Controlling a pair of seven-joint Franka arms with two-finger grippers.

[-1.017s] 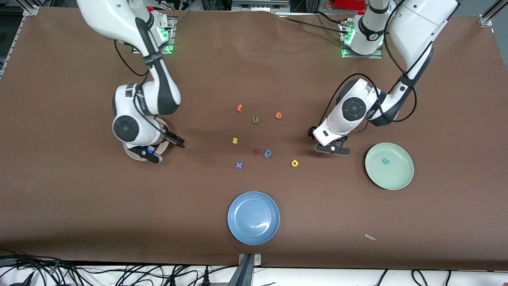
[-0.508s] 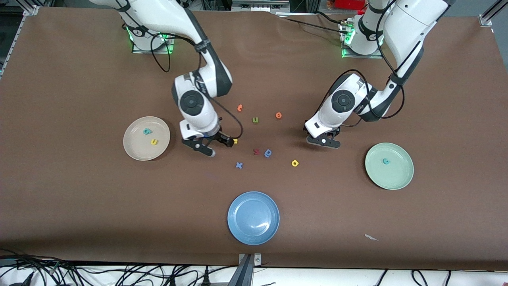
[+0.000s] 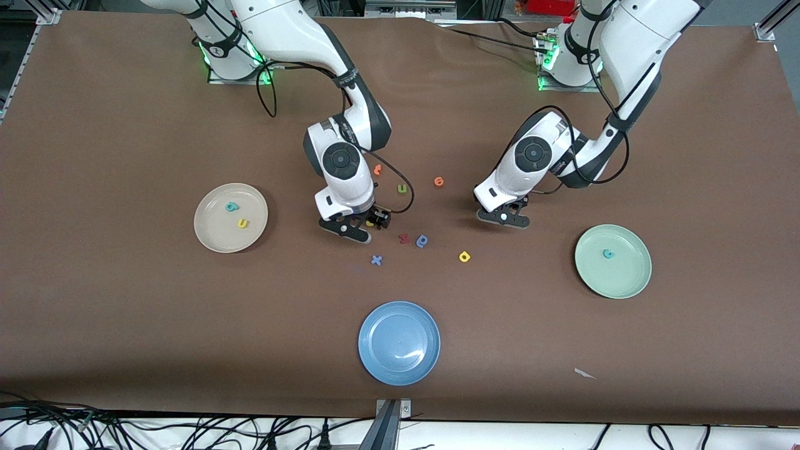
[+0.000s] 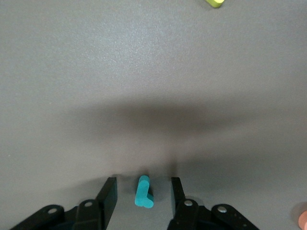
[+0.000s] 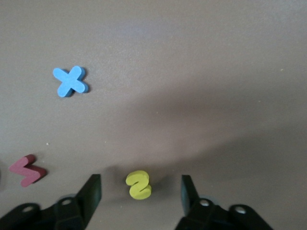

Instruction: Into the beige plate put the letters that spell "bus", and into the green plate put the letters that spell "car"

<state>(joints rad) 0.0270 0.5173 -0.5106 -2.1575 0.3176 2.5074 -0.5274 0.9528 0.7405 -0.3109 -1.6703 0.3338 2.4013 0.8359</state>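
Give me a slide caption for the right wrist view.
Right gripper, fingers open, straddles the yellow s on the brown table, with a blue x and a maroon letter nearby.

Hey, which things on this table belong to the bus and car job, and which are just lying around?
Part of the job:
beige plate holding teal b and yellow u
yellow s
green plate holding teal c
teal r
yellow a

Lying about:
blue plate
blue x
dark red letter
olive u

Beige plate (image 3: 215, 234) holds a teal b (image 3: 232, 207) and yellow u (image 3: 242, 223); yellow s (image 5: 138, 185) lies on the table. Green plate (image 3: 628, 281) holds a teal c (image 3: 607, 253); teal r (image 4: 143, 192) and yellow a (image 3: 464, 256) lie on the table.
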